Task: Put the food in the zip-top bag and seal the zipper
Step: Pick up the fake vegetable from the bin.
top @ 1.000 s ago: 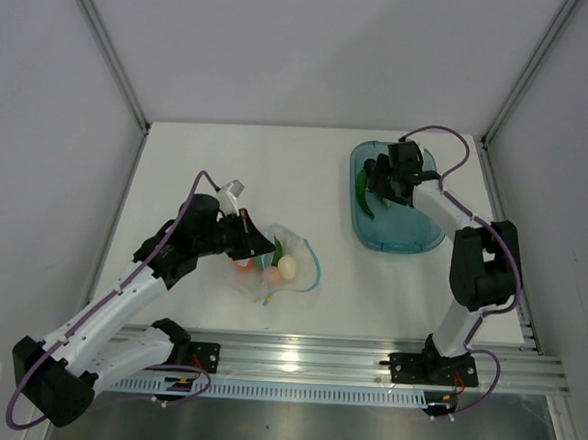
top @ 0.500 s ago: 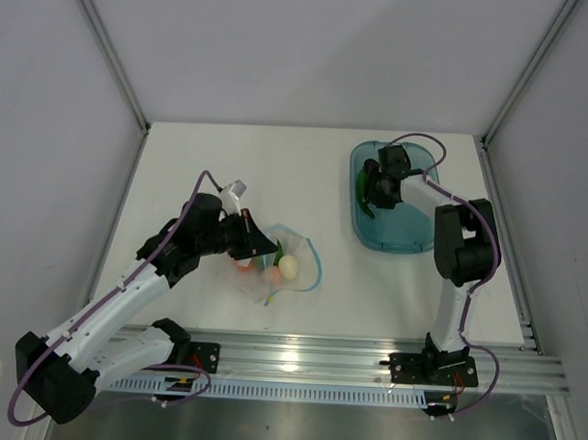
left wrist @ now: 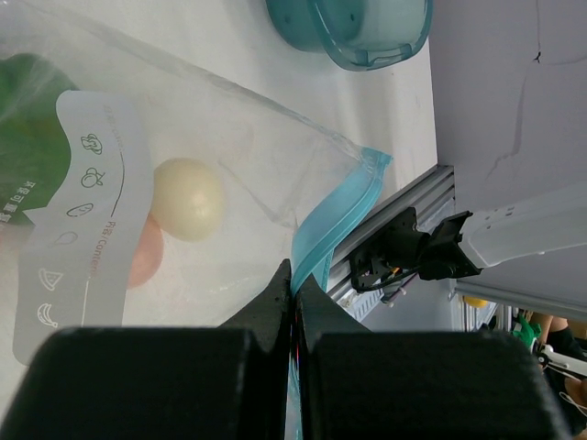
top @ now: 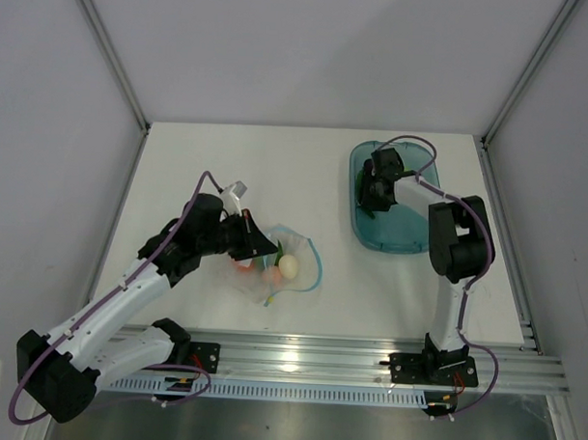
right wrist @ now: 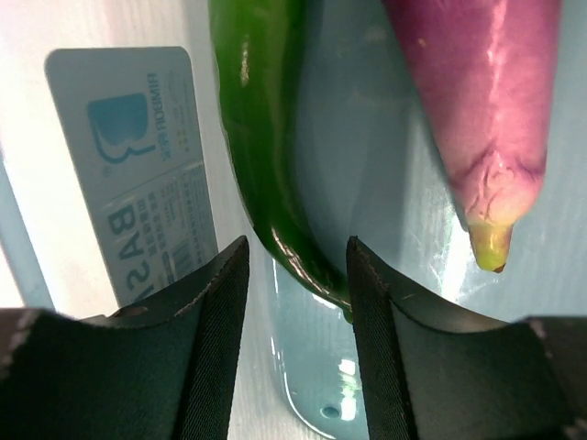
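Note:
The clear zip-top bag point(top: 290, 268) lies on the table left of centre. It holds a white round piece point(left wrist: 188, 197), an orange piece point(left wrist: 145, 257) and a green piece point(left wrist: 32, 110). My left gripper point(top: 270, 250) is shut on the light blue zipper point(left wrist: 335, 215) at the bag's mouth, seen pinched in the left wrist view point(left wrist: 295, 280). My right gripper point(top: 370, 196) is open and low inside the blue tray point(top: 409, 239). In the right wrist view its jaws point(right wrist: 295, 252) straddle the tip of a green pepper point(right wrist: 261, 137). The purple eggplant point(right wrist: 477, 110) lies beside it.
The tray's white label point(right wrist: 147, 165) lies to the pepper's left. The bag's white label patch point(left wrist: 92, 211) faces the left wrist camera. The aluminium rail point(top: 347, 362) runs along the near table edge. Walls stand on both sides and at the back.
My right arm has folded in and its gripper has moved lower in the tray, over the green pepper. My left gripper and the bag have barely moved.

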Controlling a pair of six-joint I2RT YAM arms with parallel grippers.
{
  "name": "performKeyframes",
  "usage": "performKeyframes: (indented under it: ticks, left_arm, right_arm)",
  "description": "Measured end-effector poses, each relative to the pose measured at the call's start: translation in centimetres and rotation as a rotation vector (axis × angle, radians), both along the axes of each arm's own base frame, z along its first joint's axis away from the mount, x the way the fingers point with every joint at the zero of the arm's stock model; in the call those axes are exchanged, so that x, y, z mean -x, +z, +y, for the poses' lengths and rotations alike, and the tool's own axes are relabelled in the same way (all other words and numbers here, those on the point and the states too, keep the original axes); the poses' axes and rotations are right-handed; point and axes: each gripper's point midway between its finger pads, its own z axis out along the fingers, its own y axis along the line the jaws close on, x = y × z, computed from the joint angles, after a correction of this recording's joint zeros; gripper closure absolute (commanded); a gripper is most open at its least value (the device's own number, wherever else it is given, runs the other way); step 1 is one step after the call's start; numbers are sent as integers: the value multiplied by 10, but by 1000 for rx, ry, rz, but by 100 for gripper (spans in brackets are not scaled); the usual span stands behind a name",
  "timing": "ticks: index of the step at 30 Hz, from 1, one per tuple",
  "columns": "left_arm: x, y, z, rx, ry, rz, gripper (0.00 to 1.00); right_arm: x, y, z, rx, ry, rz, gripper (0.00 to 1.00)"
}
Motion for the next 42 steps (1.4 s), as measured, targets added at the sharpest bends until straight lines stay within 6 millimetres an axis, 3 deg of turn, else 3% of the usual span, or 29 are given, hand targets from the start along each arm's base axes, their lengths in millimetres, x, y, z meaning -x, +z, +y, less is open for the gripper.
performKeyframes:
  ticks: [5,9,12,21,24,27,33,42]
  left_arm:
    - [0,-1,0,0,1,3,99]
    - [1,-1,0,0,1,4,100]
    - [1,-2,0,-1,1,6,99]
    - [2,-1,1,3,1,1,99]
    - [2,1,1,8,3,-4,99]
    - [4,1,2,13,6,-2,99]
    - [8,-5,4,16,14,18,99]
    - [9,-7,4,18,13,18,100]
  right_arm:
    - [-4,-1,4,6,13,-6,60]
    - [-7,-2,2,21,12,-11,79]
    - [-7,-2,0,34,5,-13,87]
    - [-3,4,-5,66,-5,-11,93]
    - [-1,21,-6,67,-4,-37,95]
    - [-2,55,-5,46,-5,-104,100]
    - [1,99,-4,7,-2,-194,100]
    - [12,136,3,-63,16,-249,100]
